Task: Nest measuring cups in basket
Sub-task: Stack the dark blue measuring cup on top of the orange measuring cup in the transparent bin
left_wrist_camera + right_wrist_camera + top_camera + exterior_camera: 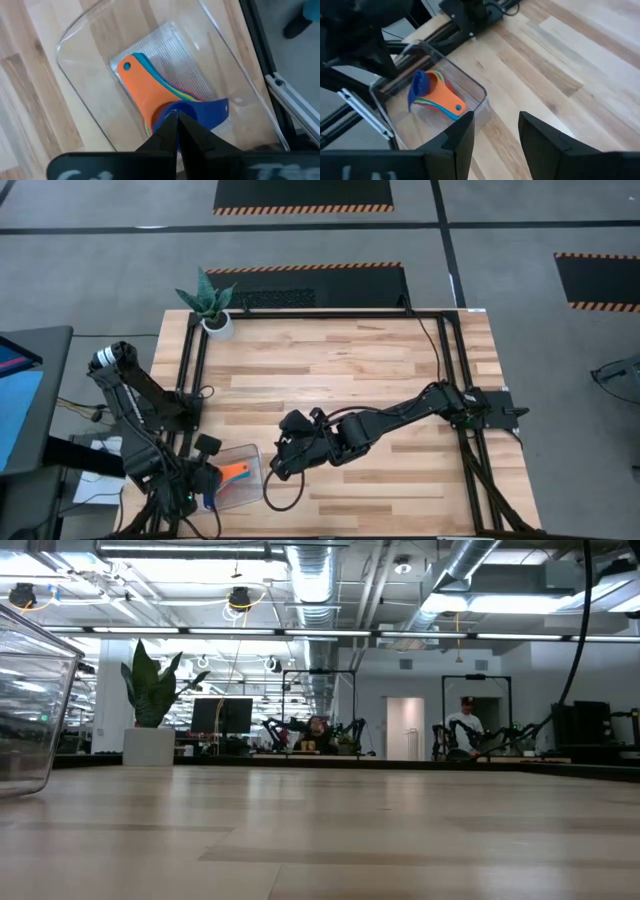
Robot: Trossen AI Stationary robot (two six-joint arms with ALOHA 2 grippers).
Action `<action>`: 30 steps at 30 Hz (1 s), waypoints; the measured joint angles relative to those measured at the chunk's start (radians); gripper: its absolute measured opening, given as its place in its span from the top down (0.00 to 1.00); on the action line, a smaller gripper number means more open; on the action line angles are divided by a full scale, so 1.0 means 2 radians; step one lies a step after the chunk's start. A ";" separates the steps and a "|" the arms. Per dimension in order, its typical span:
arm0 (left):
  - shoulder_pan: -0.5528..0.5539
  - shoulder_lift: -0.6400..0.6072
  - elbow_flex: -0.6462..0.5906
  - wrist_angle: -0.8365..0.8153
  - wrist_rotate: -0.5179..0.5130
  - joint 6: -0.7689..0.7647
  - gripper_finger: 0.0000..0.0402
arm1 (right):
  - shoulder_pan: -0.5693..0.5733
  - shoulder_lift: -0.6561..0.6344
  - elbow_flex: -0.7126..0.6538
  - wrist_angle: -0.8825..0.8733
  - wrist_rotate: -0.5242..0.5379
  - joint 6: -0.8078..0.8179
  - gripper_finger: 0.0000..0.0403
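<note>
- The left arm is folded at the front left corner of the table, and the left gripper (177, 125) hangs over the basket (250, 452), pointing down into it.
- Its two dark fingers (165, 131) are pressed together with no gap. Their tips sit at the rim of the dark blue cup (207, 107); I cannot tell if they pinch the rim or only touch it.
- The right arm reaches from the right side of the table across toward the basket and is held well above the wood. The right gripper (495, 132) is just beside the basket, on its right side.
- Its fingers stand apart and there is nothing between them, only the bare table (350, 360).
- The basket is a clear tray with rounded corners and a ribbed bottom. It stands at the front left part of the table, near the edge.
- The measuring cups (437, 100) lie inside the basket as one nested stack. The handles spread a little like a fan: the orange-red handle (140, 85) is on top, with a small hole at its end, and under it thin edges of light blue, green and yellow show.
- The dark blue cup is at the bowl end of the stack, and it stands tilted on its side.
- A white pot with a plant (215, 315) stands at the far left corner of the table, well apart from the basket.
</note>
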 joint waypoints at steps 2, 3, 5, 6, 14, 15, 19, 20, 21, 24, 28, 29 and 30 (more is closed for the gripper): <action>0.000 0.000 0.000 0.000 -0.001 -0.001 1.00 | 0.001 0.002 -0.001 0.002 -0.001 0.003 0.56; -0.001 0.000 -0.004 0.003 -0.001 -0.004 1.00 | 0.001 0.002 -0.001 0.002 -0.001 0.004 0.56; -0.002 -0.001 -0.020 0.007 0.001 -0.016 1.00 | 0.002 0.002 -0.001 0.008 0.000 0.004 0.56; -0.002 0.000 -0.031 0.006 0.005 -0.024 1.00 | 0.002 0.002 -0.001 0.010 0.000 0.004 0.56; -0.008 0.000 -0.058 0.048 0.031 -0.037 1.00 | 0.003 -0.002 -0.001 0.018 0.009 0.000 0.56; -0.010 0.000 -0.064 0.069 0.039 -0.033 1.00 | 0.003 -0.002 -0.001 0.017 0.009 0.000 0.56; -0.016 0.000 -0.099 0.121 0.061 -0.030 1.00 | 0.003 -0.002 -0.001 0.017 0.009 -0.001 0.56; -0.016 0.000 -0.106 0.122 0.062 -0.035 1.00 | 0.003 -0.002 -0.001 0.017 0.009 -0.001 0.56; -0.016 0.000 -0.110 0.120 0.062 -0.039 1.00 | 0.003 -0.002 -0.001 0.017 0.009 -0.001 0.56; -0.012 0.000 -0.113 0.117 0.061 -0.039 1.00 | 0.003 -0.002 -0.001 0.018 0.009 -0.001 0.56; -0.010 -0.001 -0.113 0.111 0.059 -0.023 1.00 | 0.002 -0.002 -0.001 0.018 0.009 -0.001 0.56; -0.010 -0.001 -0.113 0.105 0.059 -0.021 1.00 | 0.001 -0.002 -0.001 0.018 0.009 -0.001 0.56; -0.010 -0.001 -0.113 0.098 0.058 -0.020 1.00 | 0.000 -0.002 -0.001 0.018 0.009 -0.001 0.56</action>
